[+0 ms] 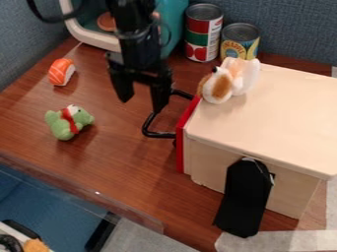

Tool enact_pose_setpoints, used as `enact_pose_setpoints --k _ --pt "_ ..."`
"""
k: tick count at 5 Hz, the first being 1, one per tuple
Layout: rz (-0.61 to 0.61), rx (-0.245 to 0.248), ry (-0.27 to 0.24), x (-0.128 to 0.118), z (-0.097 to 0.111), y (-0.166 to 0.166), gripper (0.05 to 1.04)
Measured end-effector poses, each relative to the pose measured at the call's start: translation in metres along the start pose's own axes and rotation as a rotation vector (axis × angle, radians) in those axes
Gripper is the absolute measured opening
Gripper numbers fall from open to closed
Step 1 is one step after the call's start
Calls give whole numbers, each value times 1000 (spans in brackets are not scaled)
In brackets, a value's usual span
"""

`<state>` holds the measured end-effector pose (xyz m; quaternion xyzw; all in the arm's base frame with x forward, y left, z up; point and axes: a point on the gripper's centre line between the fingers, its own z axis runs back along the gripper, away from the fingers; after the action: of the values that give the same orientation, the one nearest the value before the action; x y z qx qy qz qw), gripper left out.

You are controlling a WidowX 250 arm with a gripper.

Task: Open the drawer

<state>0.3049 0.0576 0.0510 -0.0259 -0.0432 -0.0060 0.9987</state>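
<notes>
The drawer is part of a light wooden box (270, 123) on the right of the table; its red front (181, 140) faces left and stands close against the box. A black loop handle (149, 126) sticks out from that front. My gripper (141, 102) hangs from the top of the view, just left of and above the handle, with its fingers spread apart and nothing between them. The right finger is near the handle's upper part and overlaps it in view; whether they touch I cannot tell.
A white and brown plush toy (227, 81) sits on the box. Two cans (203, 34) stand behind. On the left lie a sushi toy (61, 72) and a green plush toy (68, 122). A black flap (243, 199) hangs on the box's near side. A teal container (172, 24) is behind the arm.
</notes>
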Motion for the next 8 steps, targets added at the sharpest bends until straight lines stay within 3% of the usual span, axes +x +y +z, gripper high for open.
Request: enact_pose_setpoints --k 1,3,4,5,6,8 --pt "50 -50 17 3 -16 6 950" --pt "43 -46 30 4 -18 11 405" --pt "54 -37 43 4 -14 21 181" --pt "81 -14 36 4 -6 43 97" --pt "126 7 21 2 4 69 93" --pt "153 10 35 -1 6 88 123"
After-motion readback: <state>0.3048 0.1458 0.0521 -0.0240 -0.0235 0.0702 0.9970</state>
